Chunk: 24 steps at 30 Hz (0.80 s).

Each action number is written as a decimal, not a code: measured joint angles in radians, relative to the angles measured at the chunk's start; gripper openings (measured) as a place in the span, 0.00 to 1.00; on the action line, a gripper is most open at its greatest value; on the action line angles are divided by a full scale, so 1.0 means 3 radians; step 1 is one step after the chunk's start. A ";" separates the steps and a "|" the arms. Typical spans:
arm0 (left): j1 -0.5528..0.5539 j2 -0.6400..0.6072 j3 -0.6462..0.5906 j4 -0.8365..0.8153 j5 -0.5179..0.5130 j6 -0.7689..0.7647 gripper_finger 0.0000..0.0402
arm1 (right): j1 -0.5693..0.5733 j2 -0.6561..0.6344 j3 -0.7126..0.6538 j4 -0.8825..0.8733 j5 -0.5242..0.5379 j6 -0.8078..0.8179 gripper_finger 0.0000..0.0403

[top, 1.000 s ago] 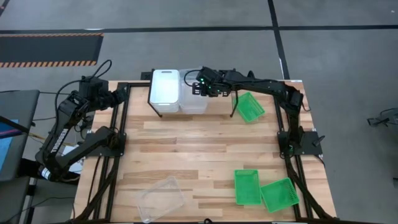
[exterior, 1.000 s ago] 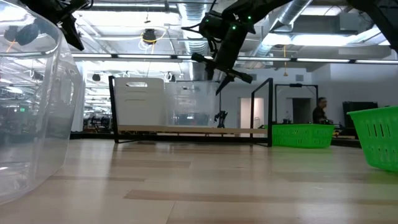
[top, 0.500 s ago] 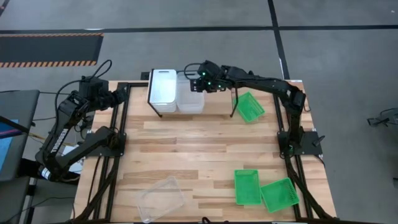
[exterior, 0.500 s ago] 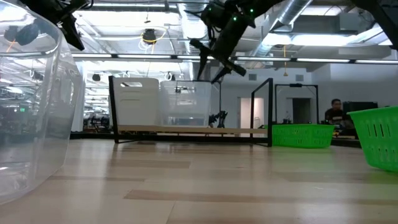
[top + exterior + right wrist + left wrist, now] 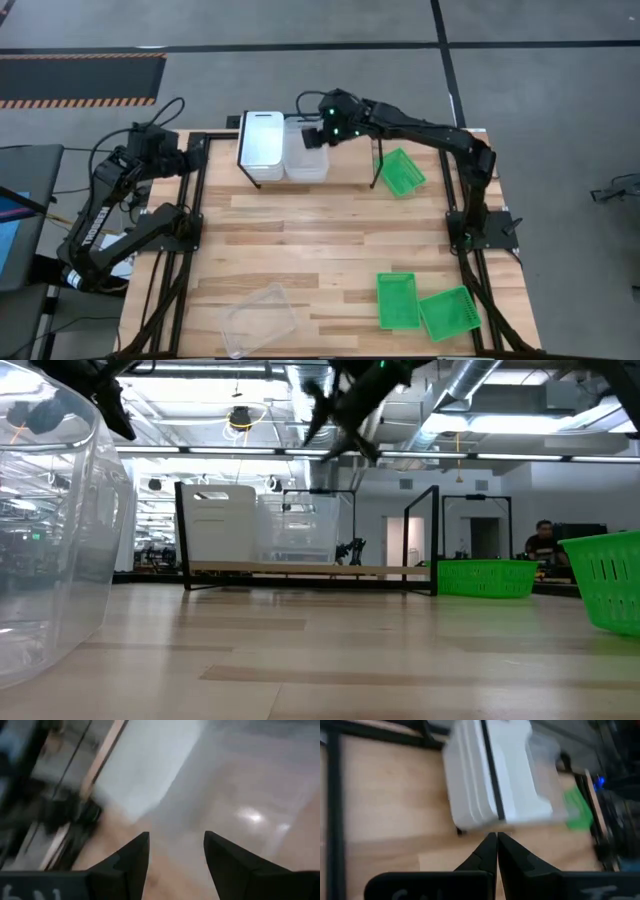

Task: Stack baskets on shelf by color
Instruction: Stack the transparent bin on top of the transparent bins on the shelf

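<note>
The shelf (image 5: 340,170) stands at the table's far edge. On its board, side by side, stand a white basket (image 5: 263,145) and a clear basket (image 5: 305,158), both also in the low view: white basket (image 5: 220,525), clear basket (image 5: 300,525). My right gripper (image 5: 315,135) hangs open above the clear basket, clear of it, and shows high in the low view (image 5: 335,410). My left gripper (image 5: 496,847) is shut and empty, held at the table's far left (image 5: 185,157). A green basket (image 5: 403,172) rests on the table by the shelf's right end.
Two green baskets (image 5: 398,300) (image 5: 447,312) lie at the near right. Another clear basket (image 5: 258,318) lies at the near left and fills the low view's left side (image 5: 50,530). A person (image 5: 545,540) sits far behind the table.
My right gripper has opened wider, left the clear basket and risen above it while rolling. The clear basket has slid a little toward the table's left and now stands on the shelf next to the white one.
</note>
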 joint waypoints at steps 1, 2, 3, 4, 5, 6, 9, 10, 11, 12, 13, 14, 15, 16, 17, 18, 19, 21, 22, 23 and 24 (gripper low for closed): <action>0.0000 0.0004 -0.0001 -0.0055 0.0120 0.0051 0.00 | 0.0068 -0.0036 0.0000 -0.0146 -0.0066 -0.0061 0.52; -0.0002 0.0005 0.0000 -0.0136 0.0238 0.0082 0.00 | 0.0148 -0.0051 0.0000 -0.0219 -0.0071 -0.0118 0.52; -0.0003 0.0004 -0.0001 -0.0211 0.0356 0.0119 0.00 | 0.0224 -0.0060 0.0002 -0.0273 -0.0070 -0.0160 0.51; -0.0009 -0.0007 -0.0001 -0.0256 0.0469 0.0140 0.00 | 0.0288 -0.0077 -0.0001 -0.0405 -0.0071 -0.0204 0.51; -0.0021 -0.0011 -0.0001 -0.0301 0.0577 0.0147 0.00 | 0.0348 -0.0090 -0.0005 -0.0540 -0.0070 -0.0242 0.50; -0.0041 -0.0012 -0.0001 -0.0350 0.0668 0.0147 0.00 | 0.0415 -0.0108 -0.0009 -0.0642 -0.0069 -0.0272 0.50; -0.0134 -0.0024 -0.0001 -0.0481 0.0886 0.0130 0.00 | 0.0591 -0.0207 -0.0006 -0.0916 -0.0054 -0.0337 0.49; -0.0174 -0.0026 -0.0001 -0.0554 0.0940 0.0107 0.00 | 0.0647 -0.0244 -0.0006 -0.1032 -0.0055 -0.0344 0.49; -0.0219 -0.0035 -0.0001 -0.0609 0.0983 0.0071 0.00 | 0.0706 -0.0276 -0.0006 -0.1111 -0.0054 -0.0344 0.48; -0.0265 -0.0046 -0.0001 -0.0647 0.1003 0.0012 0.00 | 0.0761 -0.0314 -0.0006 -0.1209 -0.0041 -0.0346 0.48; -0.0312 -0.0055 -0.0001 -0.0665 0.1004 -0.0062 0.00 | 0.0810 -0.0357 -0.0006 -0.1336 -0.0001 -0.0354 0.48; -0.0362 -0.0070 -0.0001 -0.0658 0.1014 -0.0139 0.00 | 0.0859 -0.0405 -0.0006 -0.1448 0.0068 -0.0355 0.47; -0.0413 -0.0084 -0.0001 -0.0641 0.1028 -0.0214 0.00 | 0.0909 -0.0462 -0.0006 -0.1509 0.0153 -0.0354 0.47; -0.0466 -0.0105 -0.0001 -0.0611 0.1036 -0.0284 0.00 | 0.0953 -0.0527 -0.0006 -0.1573 0.0236 -0.0354 0.47; -0.0516 -0.0129 -0.0001 -0.0558 0.1038 -0.0379 0.00 | 0.0988 -0.0590 -0.0006 -0.1656 0.0321 -0.0353 0.47; -0.0569 -0.0164 -0.0001 -0.0496 0.1025 -0.0479 0.00 | 0.1033 -0.0646 -0.0006 -0.1711 0.0393 -0.0346 0.46; -0.0619 -0.0193 -0.0001 -0.0431 0.1024 -0.0578 0.00 | 0.1075 -0.0700 -0.0006 -0.1735 0.0463 -0.0338 0.46; -0.0729 -0.0233 -0.0001 -0.0226 0.1034 -0.0763 0.00 | 0.1147 -0.0795 -0.0006 -0.1797 0.0569 -0.0324 0.45; -0.0788 -0.0233 0.0000 -0.0100 0.1050 -0.0868 0.00 | 0.1182 -0.0846 -0.0006 -0.1798 0.0622 -0.0321 0.45; -0.0853 -0.0229 0.0000 0.0025 0.1053 -0.0976 0.00 | 0.1210 -0.0900 -0.0006 -0.1793 0.0660 -0.0320 0.45; -0.0921 -0.0212 0.0000 0.0152 0.1037 -0.1091 0.00 | 0.1233 -0.0954 -0.0006 -0.1796 0.0704 -0.0319 0.45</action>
